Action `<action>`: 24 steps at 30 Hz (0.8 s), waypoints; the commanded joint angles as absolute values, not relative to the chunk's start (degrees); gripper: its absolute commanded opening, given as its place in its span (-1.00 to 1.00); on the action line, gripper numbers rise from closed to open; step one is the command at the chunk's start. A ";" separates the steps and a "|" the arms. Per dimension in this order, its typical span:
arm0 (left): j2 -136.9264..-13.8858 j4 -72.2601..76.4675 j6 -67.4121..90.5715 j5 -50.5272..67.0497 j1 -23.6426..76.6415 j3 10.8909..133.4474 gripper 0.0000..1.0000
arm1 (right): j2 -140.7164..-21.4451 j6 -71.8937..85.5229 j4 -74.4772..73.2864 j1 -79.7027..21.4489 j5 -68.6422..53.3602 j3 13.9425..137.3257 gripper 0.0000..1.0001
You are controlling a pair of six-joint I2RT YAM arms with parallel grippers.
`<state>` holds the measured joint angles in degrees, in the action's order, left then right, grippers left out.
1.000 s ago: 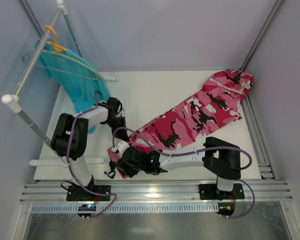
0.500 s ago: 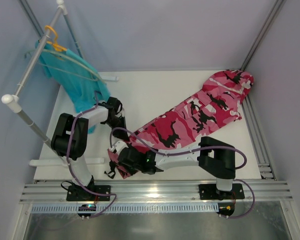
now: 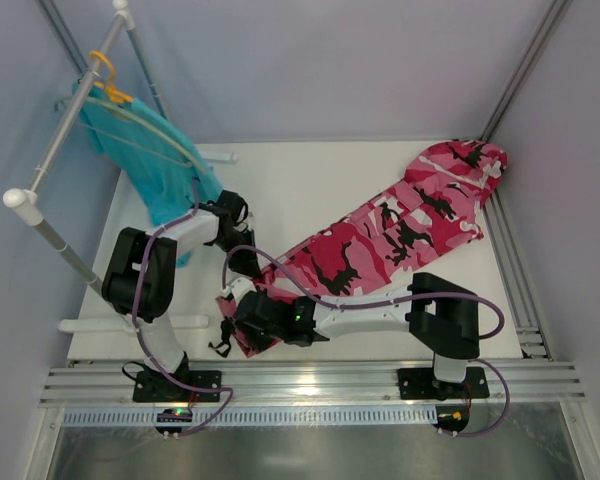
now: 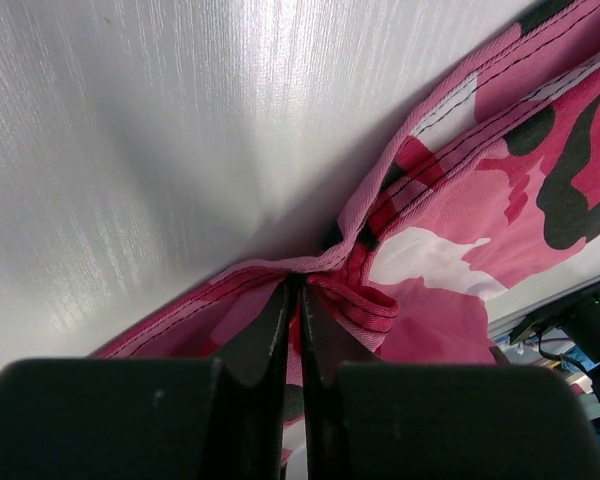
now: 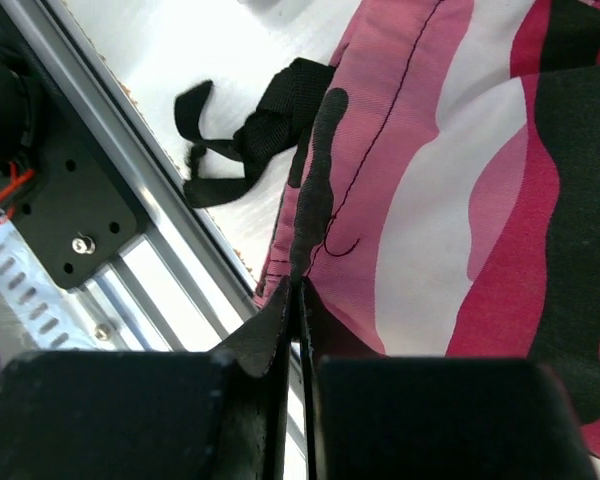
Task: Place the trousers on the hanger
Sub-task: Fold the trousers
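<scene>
Two pinches are made so far: the left gripper (image 4: 300, 288) is pressed tight on a seam fold of the trousers (image 3: 400, 235), and the right gripper (image 5: 300, 292) is clamped on their edge beside a black strap (image 5: 245, 135). The rest is laid flat across the table (image 3: 310, 180). Nothing looks lifted yet, and the hanger (image 3: 158, 124) is hung well apart on the rack (image 3: 37, 165), so most of the job's left tbh.
</scene>
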<state>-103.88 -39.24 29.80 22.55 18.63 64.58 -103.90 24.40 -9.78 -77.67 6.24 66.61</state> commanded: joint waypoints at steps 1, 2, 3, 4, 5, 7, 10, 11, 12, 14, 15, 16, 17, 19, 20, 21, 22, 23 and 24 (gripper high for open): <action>-102.39 -37.97 30.50 23.64 18.90 64.08 -0.87 | -105.20 29.79 -4.84 -78.05 6.23 67.24 -0.93; -102.57 -37.79 30.59 23.64 18.90 63.90 -0.86 | -105.81 30.49 -3.53 -78.05 6.68 67.15 -0.92; -102.74 -37.71 30.59 23.21 18.90 63.81 -0.85 | -106.17 31.80 -3.08 -78.05 7.29 67.06 -0.91; -102.74 -37.62 30.59 22.94 18.90 63.72 -0.84 | -106.78 32.34 -2.82 -78.05 7.47 66.97 -0.88; -102.48 -37.44 30.85 22.77 18.90 63.46 -0.79 | -106.87 32.69 -2.20 -78.05 7.56 67.06 -0.83; -101.96 -37.53 31.11 21.89 18.90 63.54 -0.67 | -106.53 32.96 -2.37 -78.05 7.47 67.59 -0.60; -100.81 -39.80 31.20 17.52 18.90 65.73 -0.41 | -104.86 33.40 -3.60 -78.05 7.64 67.68 -0.25; -100.38 -42.60 31.11 15.58 18.90 66.70 -0.28 | -102.94 33.66 -4.91 -77.96 7.91 67.68 -0.19; -99.24 -43.93 30.94 13.12 18.90 68.80 -0.21 | -101.88 34.01 -5.53 -77.96 8.17 67.07 -0.14; -97.83 -47.70 30.76 6.98 18.90 70.83 -0.12 | -97.50 35.58 -7.02 -77.44 8.79 65.92 -0.03; -96.17 -48.68 30.67 5.29 18.98 72.49 -0.09 | -95.82 36.29 -7.47 -77.17 8.96 64.70 -0.02; -95.46 -49.65 30.59 4.14 18.98 73.55 -0.06 | -94.23 37.17 -7.99 -76.73 9.40 64.08 0.01; -94.75 -50.44 30.59 1.69 18.98 74.17 0.00 | -92.83 39.00 -9.04 -75.86 9.84 63.38 0.02; -92.56 -52.64 30.59 0.53 18.98 75.67 0.02 | -88.26 41.73 -10.63 -74.63 11.94 61.53 0.02; -91.59 -53.08 30.50 -2.00 18.98 75.67 0.04 | -86.76 45.14 -13.16 -72.97 12.74 61.09 0.02; -90.89 -53.61 30.50 -2.54 18.98 75.67 0.05 | -84.40 46.83 -14.75 -71.82 13.53 60.56 0.02; -89.40 -54.31 30.59 -2.98 18.98 75.33 0.04 | -83.16 48.85 -16.68 -70.59 14.75 60.56 0.02; -88.60 -54.66 30.59 -3.16 18.98 74.89 0.04 | -82.36 51.22 -21.31 -69.36 16.77 60.64 0.03; -87.81 -54.84 30.67 -3.25 19.07 74.45 0.04 | -81.74 55.24 -23.88 -65.95 17.92 61.25 0.03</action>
<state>-91.09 -50.89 31.03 1.61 18.81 74.17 -84.79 44.23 -14.74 -71.16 11.40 61.17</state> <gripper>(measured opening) 0.521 0.514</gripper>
